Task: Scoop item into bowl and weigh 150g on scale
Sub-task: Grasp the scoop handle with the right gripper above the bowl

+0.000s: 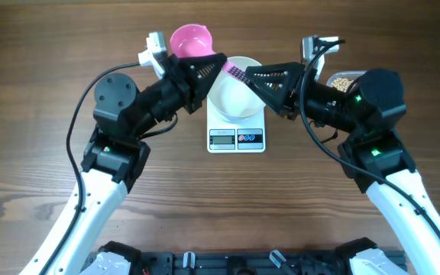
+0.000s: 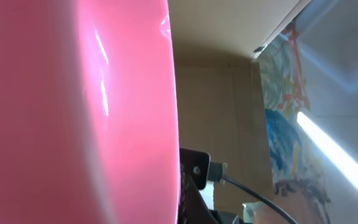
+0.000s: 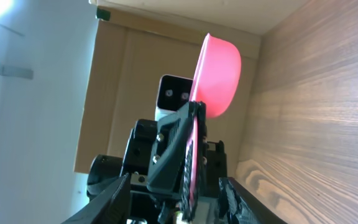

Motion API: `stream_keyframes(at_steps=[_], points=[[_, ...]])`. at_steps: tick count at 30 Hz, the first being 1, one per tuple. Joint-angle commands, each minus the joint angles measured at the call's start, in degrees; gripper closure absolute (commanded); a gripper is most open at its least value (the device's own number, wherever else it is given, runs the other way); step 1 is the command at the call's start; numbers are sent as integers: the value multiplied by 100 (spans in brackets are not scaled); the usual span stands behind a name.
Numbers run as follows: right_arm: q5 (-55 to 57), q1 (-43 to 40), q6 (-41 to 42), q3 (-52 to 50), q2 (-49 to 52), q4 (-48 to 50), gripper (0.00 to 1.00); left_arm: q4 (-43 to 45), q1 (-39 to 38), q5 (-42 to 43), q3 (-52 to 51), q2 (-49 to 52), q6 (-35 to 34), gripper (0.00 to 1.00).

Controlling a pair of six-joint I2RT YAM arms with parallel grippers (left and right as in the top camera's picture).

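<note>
A pink scoop (image 1: 189,40) is held up behind the scale, and my left gripper (image 1: 221,67) is shut on its handle. The handle's free end (image 1: 237,74) juts over the empty white bowl (image 1: 234,101), which stands on the white scale (image 1: 236,139). From the right, my right gripper (image 1: 255,76) meets that end. In the right wrist view its fingers (image 3: 120,190) stand either side of the handle (image 3: 196,155) with gaps, so it is open. The scoop's cup (image 2: 73,112) fills the left wrist view. Tan beans (image 1: 342,79) show in a tub behind the right arm.
Both forearms cross high over the table's middle, meeting above the bowl. The bean tub is mostly hidden by the right arm's dark wrist (image 1: 373,95). A brown board and a pale wall lie beyond the table's far edge.
</note>
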Motion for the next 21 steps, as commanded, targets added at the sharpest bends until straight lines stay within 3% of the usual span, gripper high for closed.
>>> stream_keyframes(at_steps=[1,21], points=[[90,24,247,90,13,44,55,37,-52,70,81,-33,-28,96],[122,24,402,90,35,37,73,37,-463,-256,81,-17,-22,96]])
